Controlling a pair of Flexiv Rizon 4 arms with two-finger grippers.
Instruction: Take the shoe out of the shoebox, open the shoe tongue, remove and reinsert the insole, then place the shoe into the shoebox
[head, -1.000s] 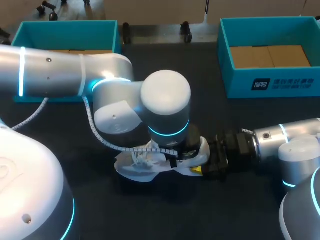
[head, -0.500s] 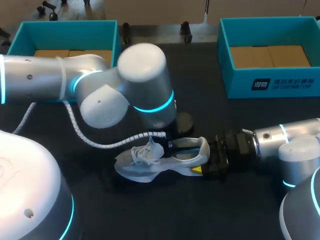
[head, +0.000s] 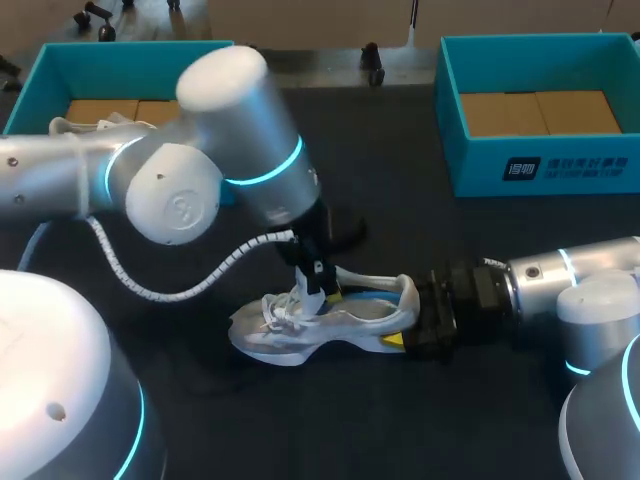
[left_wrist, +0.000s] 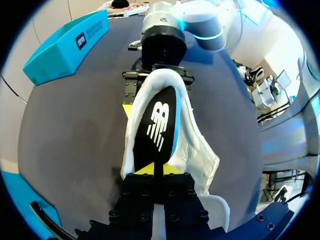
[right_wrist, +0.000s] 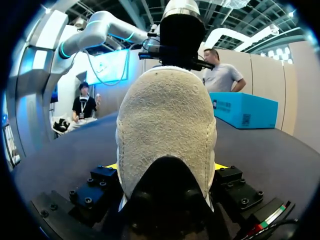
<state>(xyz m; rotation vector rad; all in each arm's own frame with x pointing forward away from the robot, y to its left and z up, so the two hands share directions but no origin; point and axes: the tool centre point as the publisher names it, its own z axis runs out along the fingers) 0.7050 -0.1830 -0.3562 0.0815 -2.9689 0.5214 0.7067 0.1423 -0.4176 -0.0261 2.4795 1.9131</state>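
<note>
A white shoe (head: 300, 330) lies on its sole on the dark table, toe to the left. My right gripper (head: 408, 318) is shut on its heel; in the right wrist view the heel (right_wrist: 167, 125) fills the space between the two yellow-tipped fingers. My left gripper (head: 322, 285) hangs just above the shoe's opening, shut on one end of the insole (left_wrist: 157, 125). The insole is black with a white logo and a blue underside, tilted up out of the shoe (left_wrist: 197, 150) towards the heel. In the left wrist view my right gripper (left_wrist: 159, 82) sits at the far end of the shoe.
One teal shoebox (head: 130, 70) stands at the back left, behind my left arm. A second teal shoebox (head: 540, 150) stands at the back right, also seen beside the shoe's far end in the left wrist view (left_wrist: 65, 45). Dark table surrounds the shoe.
My left arm has swung back to the left and risen, uncovering the shoe. Its gripper has drawn the front end of the insole up out of the shoe. The right arm has kept still.
</note>
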